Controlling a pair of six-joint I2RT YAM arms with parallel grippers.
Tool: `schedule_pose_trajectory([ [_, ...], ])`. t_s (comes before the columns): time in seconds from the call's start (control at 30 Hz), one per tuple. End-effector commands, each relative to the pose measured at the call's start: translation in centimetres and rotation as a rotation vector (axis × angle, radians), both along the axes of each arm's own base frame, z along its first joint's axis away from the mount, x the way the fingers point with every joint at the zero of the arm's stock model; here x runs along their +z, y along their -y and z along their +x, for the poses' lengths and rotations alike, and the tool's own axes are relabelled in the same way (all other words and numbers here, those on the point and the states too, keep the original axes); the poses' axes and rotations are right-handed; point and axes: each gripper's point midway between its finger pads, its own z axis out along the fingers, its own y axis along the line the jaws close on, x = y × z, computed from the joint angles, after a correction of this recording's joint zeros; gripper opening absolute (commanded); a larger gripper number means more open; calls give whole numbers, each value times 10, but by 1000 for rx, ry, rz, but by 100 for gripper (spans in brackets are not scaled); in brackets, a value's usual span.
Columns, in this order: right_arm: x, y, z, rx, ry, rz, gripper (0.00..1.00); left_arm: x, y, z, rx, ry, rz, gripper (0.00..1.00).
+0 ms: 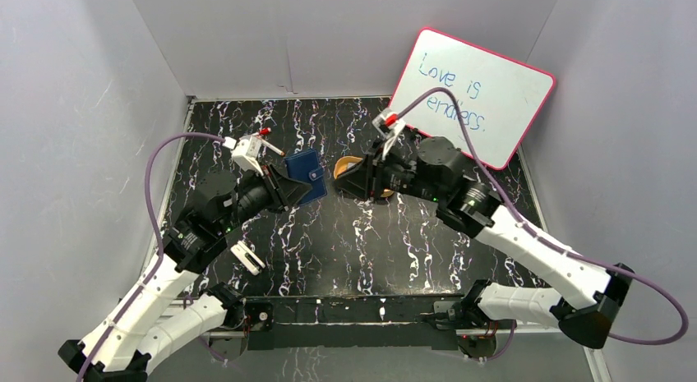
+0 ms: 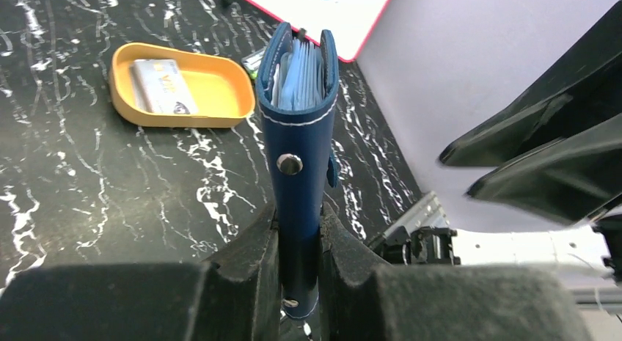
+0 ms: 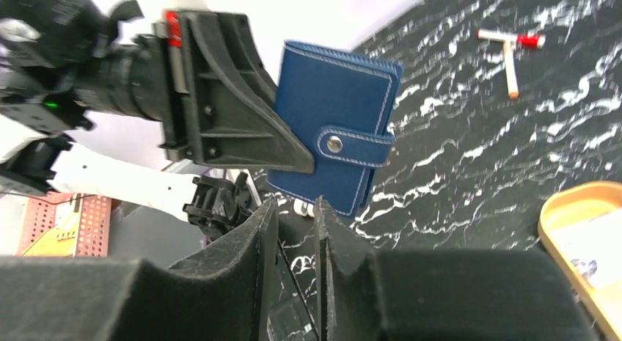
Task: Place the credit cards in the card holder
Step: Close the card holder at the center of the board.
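My left gripper [image 1: 293,185] is shut on the navy card holder [image 1: 309,175] and holds it upright above the table. In the left wrist view the fingers [image 2: 257,246] clamp the holder [image 2: 297,136] by its lower end, and the sleeves show at its open top. The snap tab is closed in the right wrist view [image 3: 334,114]. My right gripper [image 1: 335,183] is narrowly open and empty, its tips [image 3: 293,209] beside the holder. A pale credit card [image 2: 163,84] lies in the orange tray [image 2: 125,99], also seen in the right wrist view [image 3: 598,246].
The orange tray [image 1: 349,162] sits behind my right gripper. A pink-framed whiteboard [image 1: 473,94] leans at the back right. A small white and red stick [image 3: 510,55] lies on the black marbled table. Grey walls enclose the table on three sides.
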Motion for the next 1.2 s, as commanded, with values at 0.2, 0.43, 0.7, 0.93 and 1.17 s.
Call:
schedule_pose_trajectory([
  [0.2, -19, -35, 29, -69, -114, 48, 23, 4, -13, 21, 136, -54, 51, 0],
  [0.43, -30, -54, 50, -108, -137, 20, 22, -3, -13, 22, 135, -69, 68, 0],
  [0.7, -25, -59, 64, -160, -122, 49, 16, -6, -13, 21, 127, -64, 85, 0],
  [0.93, -19, -62, 61, -131, -112, 61, 17, -13, -13, 20, 123, -76, 94, 0],
  [1.17, -26, -73, 51, -51, -131, 34, 17, -11, -11, 18, 111, -79, 82, 0],
])
